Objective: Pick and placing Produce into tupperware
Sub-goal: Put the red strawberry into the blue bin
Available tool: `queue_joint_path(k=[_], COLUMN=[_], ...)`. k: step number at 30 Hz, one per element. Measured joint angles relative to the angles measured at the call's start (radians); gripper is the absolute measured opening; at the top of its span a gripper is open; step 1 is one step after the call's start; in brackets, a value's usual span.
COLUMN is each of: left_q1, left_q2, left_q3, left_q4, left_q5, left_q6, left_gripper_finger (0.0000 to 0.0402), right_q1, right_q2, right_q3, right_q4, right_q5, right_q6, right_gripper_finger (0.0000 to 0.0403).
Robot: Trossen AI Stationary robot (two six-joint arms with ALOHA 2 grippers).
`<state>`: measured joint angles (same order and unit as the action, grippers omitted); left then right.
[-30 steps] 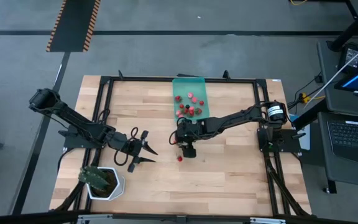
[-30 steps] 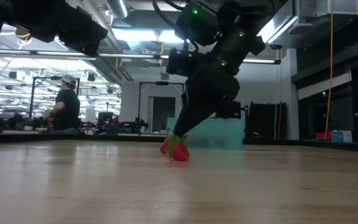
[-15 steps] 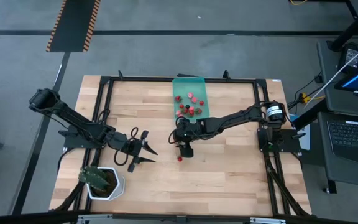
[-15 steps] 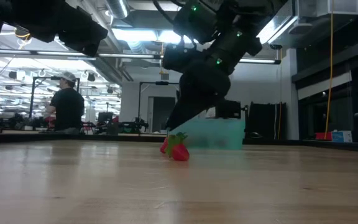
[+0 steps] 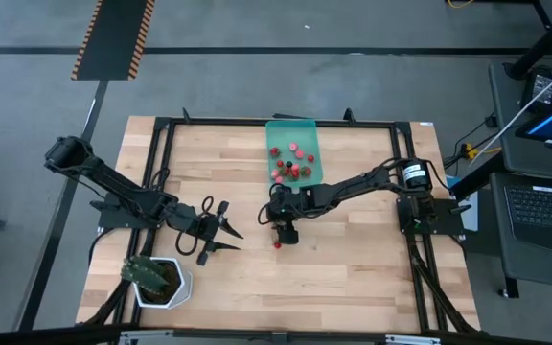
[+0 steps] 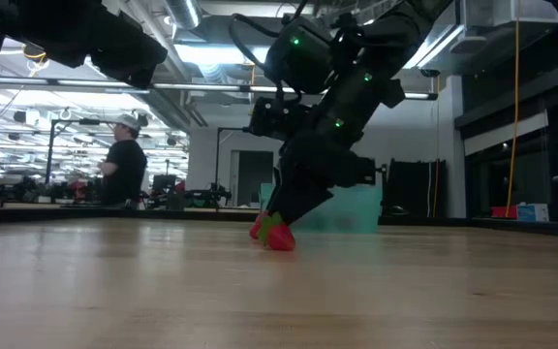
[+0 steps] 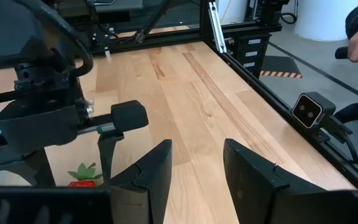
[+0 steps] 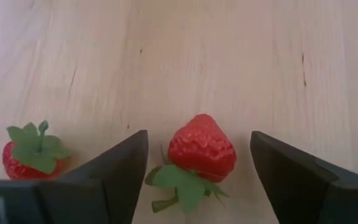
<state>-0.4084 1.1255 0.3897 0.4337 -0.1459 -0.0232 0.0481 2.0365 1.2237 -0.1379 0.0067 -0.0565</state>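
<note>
Robotics lab: framed wooden workbench [image 5: 353, 259], laptop [image 5: 544, 206], person [image 6: 124, 174] at rear benches.

- The high camera is looking straight down from well above, taking in the whole counter [image 5: 353, 278] and both arms.
- The low camera is sitting at counter height, facing level across the boards into the room behind.
- The left wrist camera is looking forward over the boards, catching the other arm at the left of its frame.
- The right wrist camera is hanging very close above the wood, with a strawberry [image 8: 202, 148] lying at centre frame.
- The low view is sharing that strawberry [image 6: 279, 236], and the high view [image 5: 277, 243] too.
</note>
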Motion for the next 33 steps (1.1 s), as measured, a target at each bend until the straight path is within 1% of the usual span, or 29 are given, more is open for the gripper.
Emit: queue_joint_path(k=[3,5,7,12,25,28,33], left_q1=[0.000,0.000,0.000,0.000,0.000,0.000,0.000], left_q2=[0.000,0.000,0.000,0.000,0.000,0.000,0.000], left_q3=[0.000,0.000,0.000,0.000,0.000,0.000,0.000], left_q4=[0.000,0.000,0.000,0.000,0.000,0.000,0.000], left_q5=[0.000,0.000,0.000,0.000,0.000,0.000,0.000], left_q6=[0.000,0.000,0.000,0.000,0.000,0.000,0.000], left_gripper_finger=[0.0137,0.0137,0.0137,0.0137,0.0137,0.0137,0.0137], right_q1=[0.000,0.000,0.000,0.000,0.000,-0.001,0.000], right_q2=[0.000,0.000,0.000,0.000,-0.002,-0.018,-0.065], right_q3=[0.000,0.000,0.000,0.000,0.001,0.004,0.040], right_q4=[0.000,0.000,-0.001,-0.006,-0.016,-0.049,-0.129], right_q5=[0.000,0.000,0.000,0.000,-0.002,-0.027,-0.029], right_q6=[0.001,0.001,0.002,0.008,0.080,0.082,0.080], right_gripper_finger=[0.0272,0.0255,0.0229,0.0147,0.0146,0.0146,0.0146])
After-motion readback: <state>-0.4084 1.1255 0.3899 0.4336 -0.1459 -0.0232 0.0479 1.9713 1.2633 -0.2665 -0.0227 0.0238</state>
